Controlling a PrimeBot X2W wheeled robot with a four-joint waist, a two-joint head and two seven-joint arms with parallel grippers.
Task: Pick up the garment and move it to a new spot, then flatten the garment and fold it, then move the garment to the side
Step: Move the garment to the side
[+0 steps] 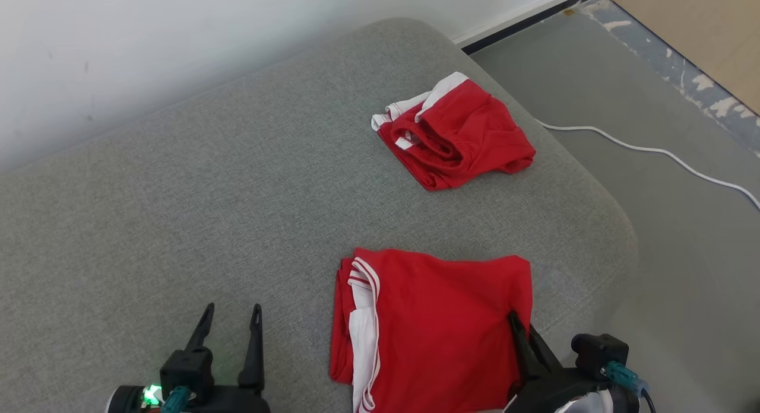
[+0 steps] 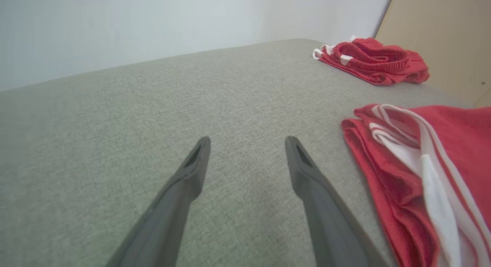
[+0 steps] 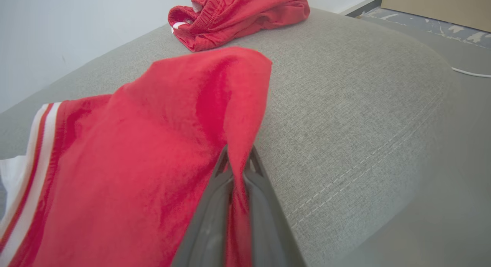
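You're looking at a red garment with white panels and thin red-and-white stripes along its edge. The shorts are the same red with white trim. Your cushion is heathered grey, the cable white, the floor grey, the wall off-white.

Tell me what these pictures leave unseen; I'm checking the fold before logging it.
- Near garment: its near edge is cut off by the head view's bottom edge.
- Right tool: how much cloth it pinches is hidden by the cloth itself, right wrist view.
- Far garment: bunched, so its own folds hide its shape.
- Cable: cut off by the head view's right edge.
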